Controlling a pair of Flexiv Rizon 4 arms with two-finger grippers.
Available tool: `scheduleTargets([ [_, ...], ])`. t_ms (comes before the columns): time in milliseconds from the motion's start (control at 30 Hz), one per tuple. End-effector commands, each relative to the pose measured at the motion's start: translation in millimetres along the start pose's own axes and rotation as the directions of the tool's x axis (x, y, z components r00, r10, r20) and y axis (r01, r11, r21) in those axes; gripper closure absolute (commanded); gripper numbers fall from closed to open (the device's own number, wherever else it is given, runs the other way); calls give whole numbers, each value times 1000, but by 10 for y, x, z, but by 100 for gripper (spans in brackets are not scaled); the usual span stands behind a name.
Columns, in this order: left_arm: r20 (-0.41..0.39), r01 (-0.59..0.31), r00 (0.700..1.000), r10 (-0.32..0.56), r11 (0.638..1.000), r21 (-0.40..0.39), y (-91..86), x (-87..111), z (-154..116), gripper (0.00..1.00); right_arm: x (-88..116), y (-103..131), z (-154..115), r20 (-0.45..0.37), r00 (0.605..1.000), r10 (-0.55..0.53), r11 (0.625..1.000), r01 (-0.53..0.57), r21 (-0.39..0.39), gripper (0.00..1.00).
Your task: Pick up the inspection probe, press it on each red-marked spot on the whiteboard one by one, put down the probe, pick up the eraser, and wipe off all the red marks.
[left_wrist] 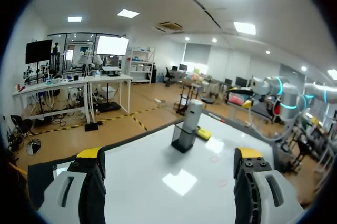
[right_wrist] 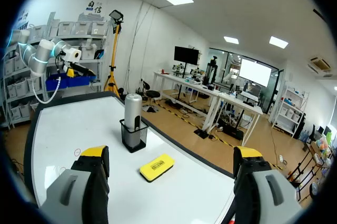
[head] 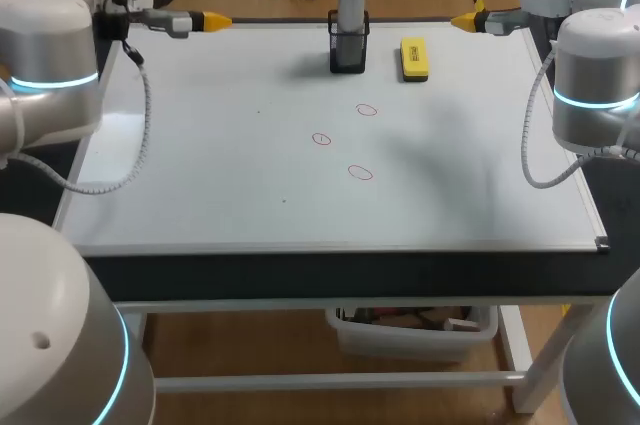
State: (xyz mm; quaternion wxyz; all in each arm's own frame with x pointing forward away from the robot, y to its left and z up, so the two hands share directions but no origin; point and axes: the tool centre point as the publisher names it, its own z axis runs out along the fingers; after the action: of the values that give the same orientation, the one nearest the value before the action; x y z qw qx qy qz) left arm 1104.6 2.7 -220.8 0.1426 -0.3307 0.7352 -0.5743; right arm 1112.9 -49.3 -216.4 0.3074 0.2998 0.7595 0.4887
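Observation:
The grey cylindrical probe [head: 351, 0] stands upright in a black holder [head: 348, 48] at the back middle of the whiteboard [head: 200, 165]. To its right lies the yellow eraser [head: 414, 58]. Three small red circles [head: 367, 110] [head: 321, 139] [head: 360, 173] are drawn near the board's centre. My left gripper [head: 212, 20] hovers open at the back left corner; my right gripper [head: 462, 20] hovers open at the back right. Ahead of the left gripper [left_wrist: 168, 163] I see the probe [left_wrist: 192, 116] and eraser [left_wrist: 202, 134]. Ahead of the right gripper [right_wrist: 168, 161] stand the probe [right_wrist: 132, 112] and eraser [right_wrist: 156, 166].
The whiteboard covers nearly the whole tabletop, with a dark table edge [head: 350, 275] at the front. A grey cable [head: 110, 180] from my left arm droops over the board's left side, and another cable [head: 545, 170] hangs at the right edge.

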Motion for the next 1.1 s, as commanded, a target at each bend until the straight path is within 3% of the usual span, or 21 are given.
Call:
scheduleTargets([
  [33, -88, -13, 996, 16, 1000, 28, 24, -130, 193, 0, -5, 0, 2, -1, 1000, 0, 1000, 0, 1, 0],
  [333, -251, -45, 966, 68, 995, 94, -1, -127, 537, 0, -5, 0, 2, -1, 1000, 0, 1000, 0, 1, 0],
  [533, -317, -72, 942, 111, 988, 133, -46, -127, 711, 0, -5, 0, 2, -1, 1000, 0, 1000, 0, 1, 0],
  [733, -425, -85, 891, 161, 978, 191, -55, -130, 944, 0, -5, 0, 2, -1, 1000, 0, 1000, 0, 1, 0],
  [933, -488, -112, 851, 193, 975, 191, -96, -27, 1249, 0, -5, 0, 2, -1, 1000, 0, 1000, 0, 1, 0],
  [1100, -498, -117, 844, 200, 974, 191, -139, 59, 1490, 0, -5, 0, 2, -1, 1000, 0, 1000, 0, 1, 0],
])
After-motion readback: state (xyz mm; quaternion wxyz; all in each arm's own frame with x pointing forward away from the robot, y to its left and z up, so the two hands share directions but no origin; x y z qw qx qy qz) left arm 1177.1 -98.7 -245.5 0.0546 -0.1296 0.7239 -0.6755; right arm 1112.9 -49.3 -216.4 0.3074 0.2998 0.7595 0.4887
